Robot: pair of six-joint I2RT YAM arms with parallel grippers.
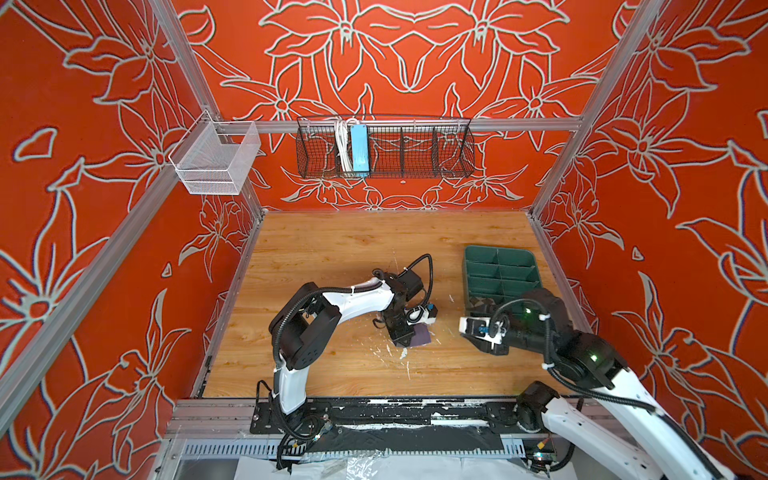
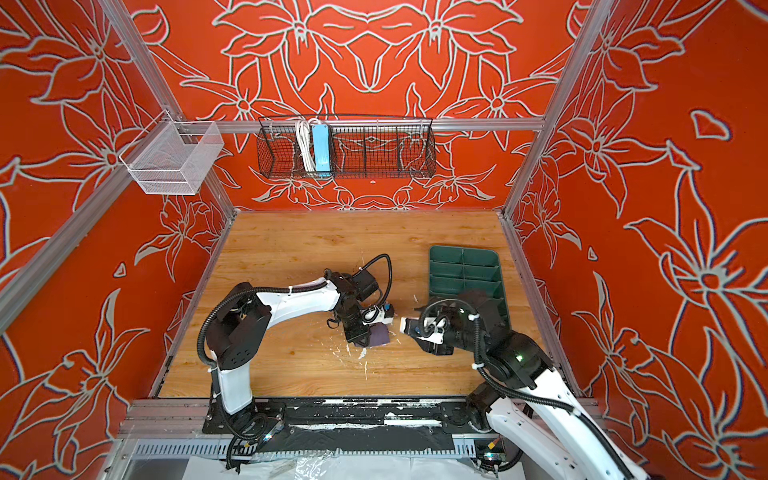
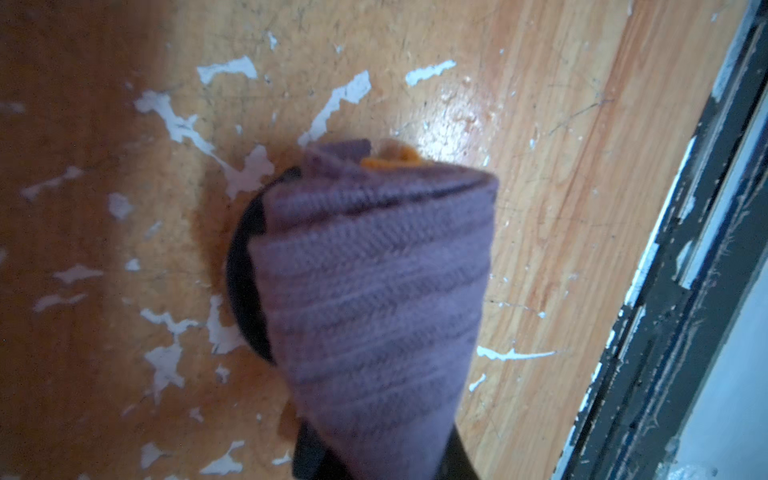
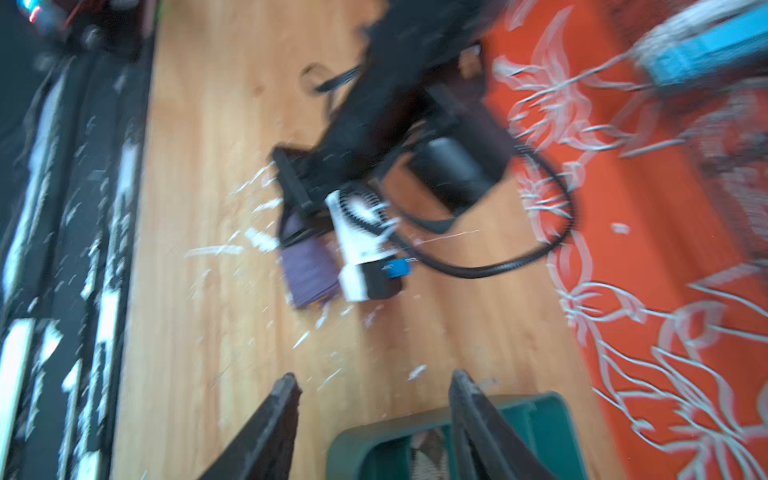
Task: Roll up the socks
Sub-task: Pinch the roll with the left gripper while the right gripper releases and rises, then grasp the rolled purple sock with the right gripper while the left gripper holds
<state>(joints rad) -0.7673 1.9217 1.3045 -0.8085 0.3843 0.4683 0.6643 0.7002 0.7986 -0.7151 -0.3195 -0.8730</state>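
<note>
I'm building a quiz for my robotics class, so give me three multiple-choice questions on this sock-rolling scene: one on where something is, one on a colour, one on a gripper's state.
1. Where is the beige sock with brown argyle diamonds? A) in a cardboard box B) in the green plastic divided tray C) in a blue bucket
2. What colour is the ribbed rolled sock that the left gripper holds? A) purple B) white C) red
3. How is the right gripper? A) shut on a sock B) shut on the tray C) open, empty
Answers: B, its pattern shows inside a tray compartment; A, purple ribs fill the left wrist view; C, its fingers stand apart with nothing between.
</note>
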